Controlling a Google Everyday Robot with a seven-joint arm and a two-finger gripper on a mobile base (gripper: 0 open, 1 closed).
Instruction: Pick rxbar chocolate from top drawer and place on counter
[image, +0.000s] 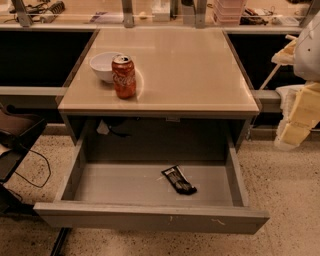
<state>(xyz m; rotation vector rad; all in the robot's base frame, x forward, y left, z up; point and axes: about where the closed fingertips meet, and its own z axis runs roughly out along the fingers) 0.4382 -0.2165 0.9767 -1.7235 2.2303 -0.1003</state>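
The rxbar chocolate (178, 180), a small flat bar in a shiny black wrapper, lies on the floor of the open top drawer (150, 216), right of its middle and turned at an angle. The drawer is pulled fully out below the beige counter (185, 70). My gripper (294, 131) hangs at the right edge of the view, beside the counter's right side, above the floor and well away from the bar. Nothing shows in it.
A red soda can (123, 76) and a white bowl (104, 66) stand on the counter's left front part. A dark chair (17, 131) and a cable (42, 170) are on the left. Shelving with clutter (230, 11) runs behind. The floor is speckled terrazzo (285, 185).
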